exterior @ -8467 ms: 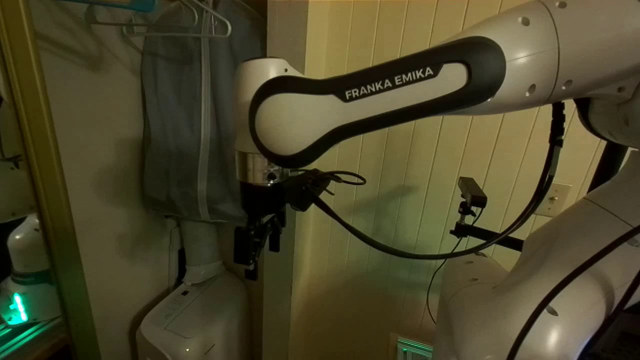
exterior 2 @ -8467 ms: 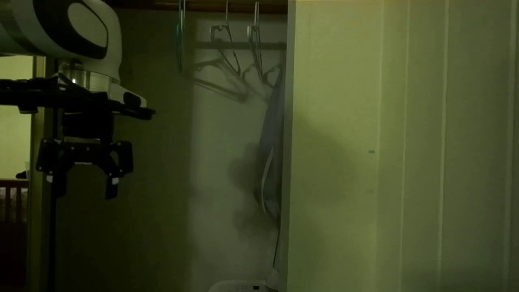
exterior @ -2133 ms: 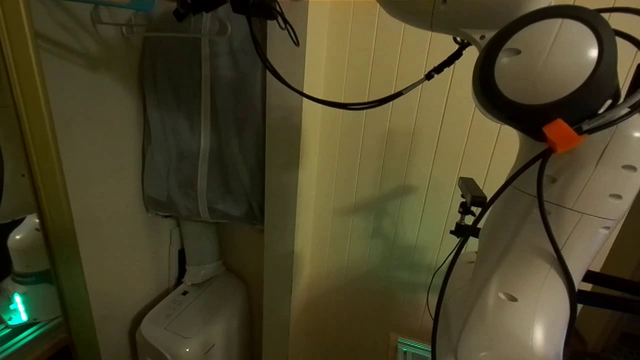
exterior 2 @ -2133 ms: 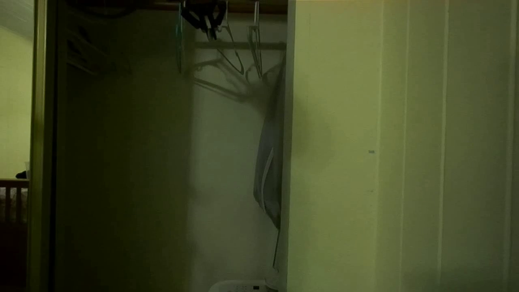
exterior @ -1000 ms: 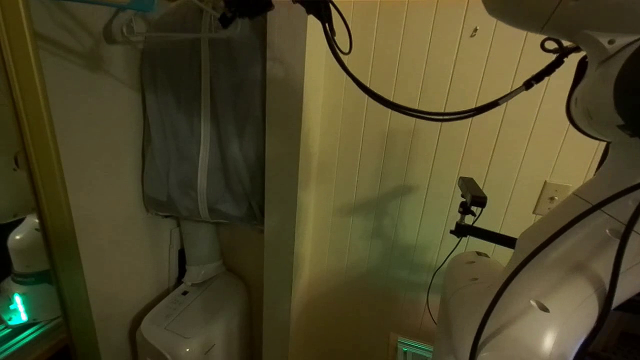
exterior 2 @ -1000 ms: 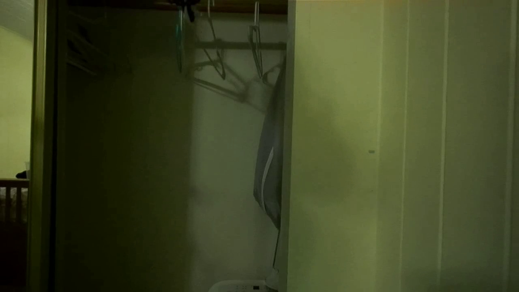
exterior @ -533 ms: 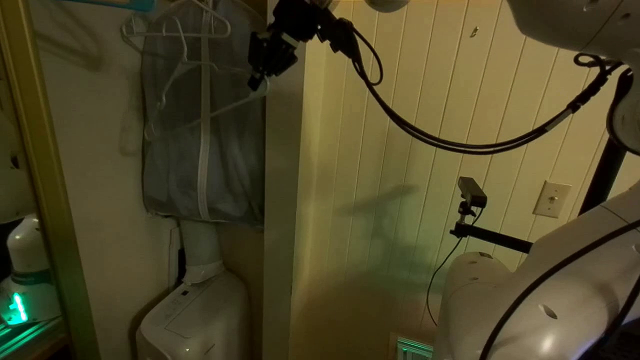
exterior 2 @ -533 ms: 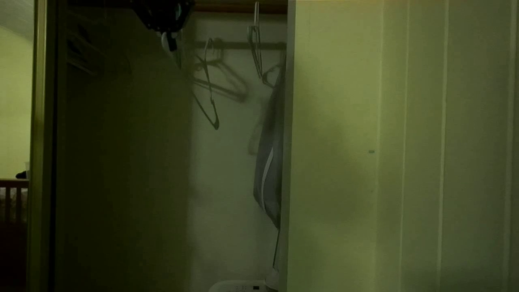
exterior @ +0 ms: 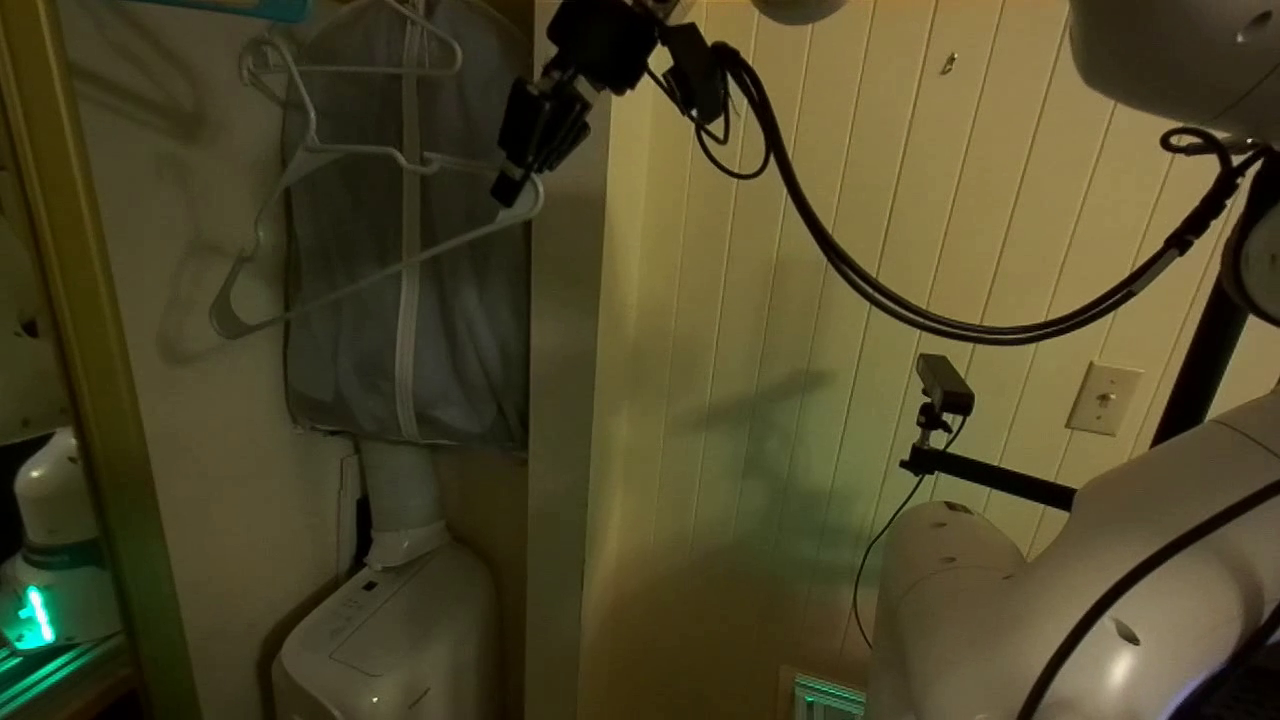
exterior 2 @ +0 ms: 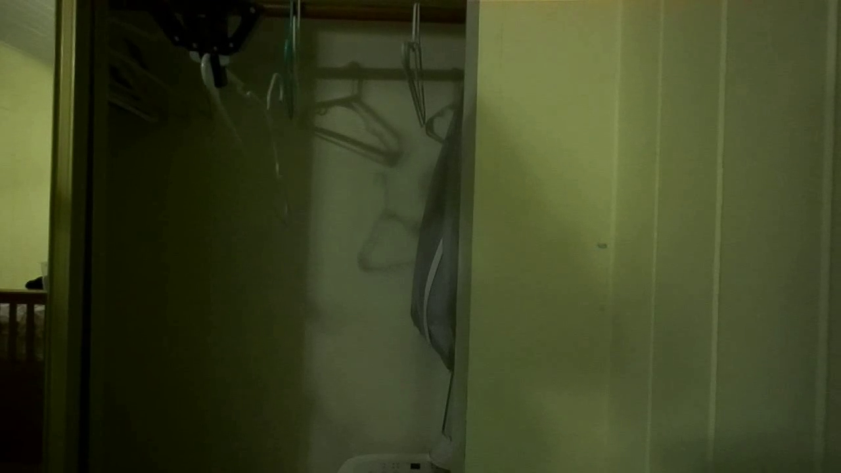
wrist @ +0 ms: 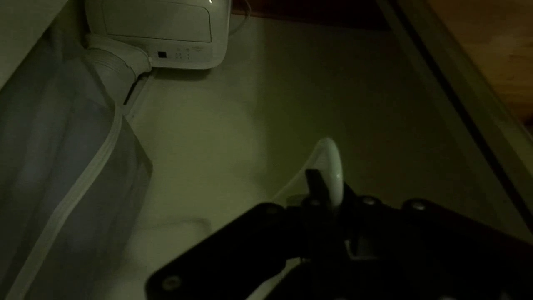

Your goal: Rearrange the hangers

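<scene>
A white hanger (exterior: 460, 238) hangs tilted in front of the garment bag, its hook end pointing to the upper left in that exterior view. My gripper (exterior: 512, 190) is shut on one lower corner of this hanger. The wrist view shows the pale corner of the held hanger (wrist: 336, 175) pinched between the dark fingers (wrist: 317, 187). Its hook is free of the rod (exterior 2: 374, 12). Farther back, pale hangers (exterior 2: 412, 79) hang on the rod, along with a blue-green hanger (exterior 2: 291, 72) to their left.
Behind the held hanger is a grey garment bag (exterior: 350, 250), above a white appliance (exterior: 400, 640). A wall edge (exterior: 565, 330) stands close beside the gripper. A door frame (exterior: 100, 330) bounds the closet opposite. A small camera (exterior: 945, 385) sits on a bracket.
The gripper, open at first, has closed on the white hanger. Over the last second the hanger has come off the rod, dropped lower and moved left past the blue-green one in an exterior view.
</scene>
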Action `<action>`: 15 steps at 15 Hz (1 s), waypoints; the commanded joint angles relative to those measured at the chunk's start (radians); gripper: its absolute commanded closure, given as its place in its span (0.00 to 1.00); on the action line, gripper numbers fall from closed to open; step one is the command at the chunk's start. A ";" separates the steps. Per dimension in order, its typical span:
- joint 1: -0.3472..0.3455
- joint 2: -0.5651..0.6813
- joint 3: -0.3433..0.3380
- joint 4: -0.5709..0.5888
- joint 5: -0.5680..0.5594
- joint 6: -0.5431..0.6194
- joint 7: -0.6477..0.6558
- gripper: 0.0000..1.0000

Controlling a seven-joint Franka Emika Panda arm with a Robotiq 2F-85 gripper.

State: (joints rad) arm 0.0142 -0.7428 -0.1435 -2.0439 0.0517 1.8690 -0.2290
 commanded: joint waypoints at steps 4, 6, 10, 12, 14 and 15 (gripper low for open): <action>0.066 -0.003 -0.020 0.004 0.007 0.038 -0.140 0.94; 0.052 0.028 -0.023 0.035 0.004 0.094 -0.122 0.94; 0.072 0.089 -0.054 0.121 0.032 0.211 -0.130 0.94; 0.086 0.120 -0.062 0.171 0.036 0.240 -0.145 0.94; 0.104 0.150 -0.063 0.225 0.038 0.245 -0.170 0.94; 0.109 0.165 -0.062 0.249 0.039 0.249 -0.179 0.94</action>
State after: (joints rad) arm 0.0932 -0.6402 -0.1929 -1.8942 0.0569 2.1128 -0.3607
